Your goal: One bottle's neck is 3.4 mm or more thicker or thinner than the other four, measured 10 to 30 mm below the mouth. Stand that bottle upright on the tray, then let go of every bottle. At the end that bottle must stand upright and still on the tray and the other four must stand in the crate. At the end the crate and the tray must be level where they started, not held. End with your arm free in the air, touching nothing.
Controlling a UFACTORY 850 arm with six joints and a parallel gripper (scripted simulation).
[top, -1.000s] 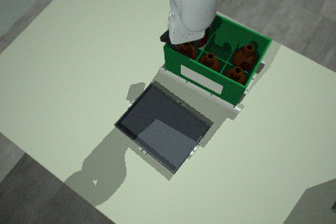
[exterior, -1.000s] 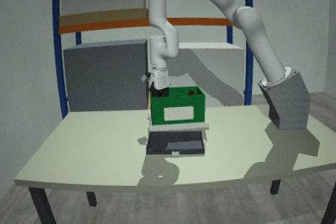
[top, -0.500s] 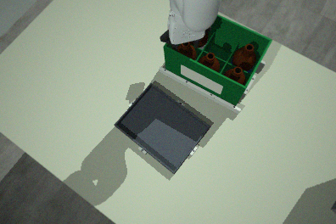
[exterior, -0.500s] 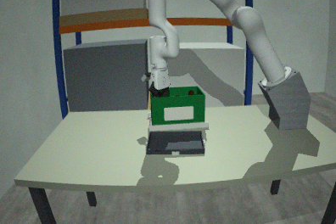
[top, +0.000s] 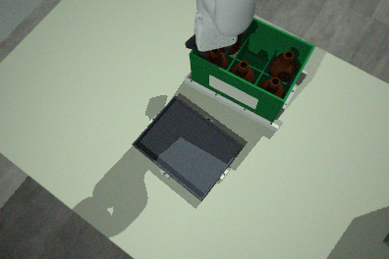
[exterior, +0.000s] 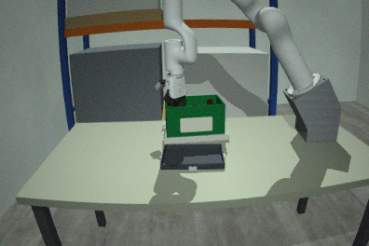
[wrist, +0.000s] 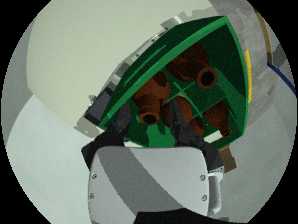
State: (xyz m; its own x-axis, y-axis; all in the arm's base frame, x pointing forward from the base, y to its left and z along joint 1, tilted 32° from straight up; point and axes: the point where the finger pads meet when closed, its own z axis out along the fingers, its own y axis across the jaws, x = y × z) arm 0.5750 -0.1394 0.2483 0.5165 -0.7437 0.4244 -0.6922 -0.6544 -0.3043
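Observation:
The green crate (top: 200, 71) (exterior: 172, 124) (wrist: 233, 55) stands level, with several brown bottles upright in its cells. In the top view, bottles show at the near-left cell (top: 216, 60), near-middle cell (top: 243, 72), near-right cell (top: 273, 87) and far-right cell (top: 282, 67); another is partly hidden by the arm. My gripper (exterior: 175, 101) (wrist: 149, 107) is open and points down at the crate's left end. In the wrist view its fingers stand either side of a bottle's neck, without visible grip. The dark tray (top: 206, 163) (exterior: 205, 159) (wrist: 99, 108) is level and empty. Neck differences cannot be told.
A white rail (top: 231, 104) (exterior: 196, 139) runs along the crate's near side, between crate and tray. The crate's walls and dividers are close around the fingers. The arm's grey pedestal (exterior: 317, 113) stands at the table's right. Shelving (exterior: 210, 23) is behind the table.

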